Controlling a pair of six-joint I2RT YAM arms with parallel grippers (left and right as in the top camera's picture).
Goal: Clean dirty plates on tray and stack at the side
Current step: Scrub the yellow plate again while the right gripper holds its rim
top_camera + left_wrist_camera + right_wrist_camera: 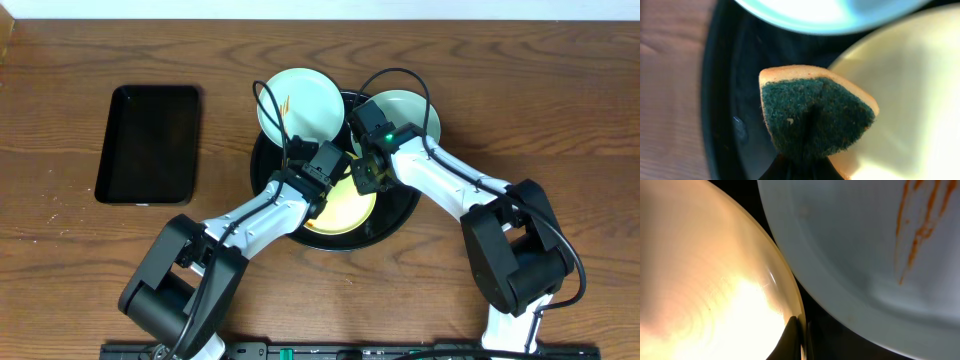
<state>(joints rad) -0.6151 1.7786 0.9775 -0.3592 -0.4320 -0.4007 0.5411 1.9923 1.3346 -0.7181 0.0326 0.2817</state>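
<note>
– Sponge [815, 117], one counted, is seen closest to the lens. Its green scouring face is turned up over an orange backing, and its lower edge is pinched by the left gripper [800, 169], which is closed on it.
– Position against the round tray [730, 100]?
– It is held over the tray's floor, overlapping the left rim of the yellow plate [910, 100]. Contact cannot be confirmed.
– Plates counted?
– Three, all in or on the round tray. One yellow plate is lying in the tray's near half. Two mint plates are recorded. The streaked mint plate [300, 103], marked with orange lines, is overhanging the tray's rear-left rim. The second mint plate [410, 115] is set at the tray's rear right.
– Right gripper [799, 342]?
– Its fingers are closed on the yellow plate's rim, at the edge nearest the tray's centre.
– Other items?
– One rectangular tray [148, 143], black, is noted on the table [60, 60], well apart to the left of the round tray. Two arms are counted, and both are reaching over the round tray.
</note>
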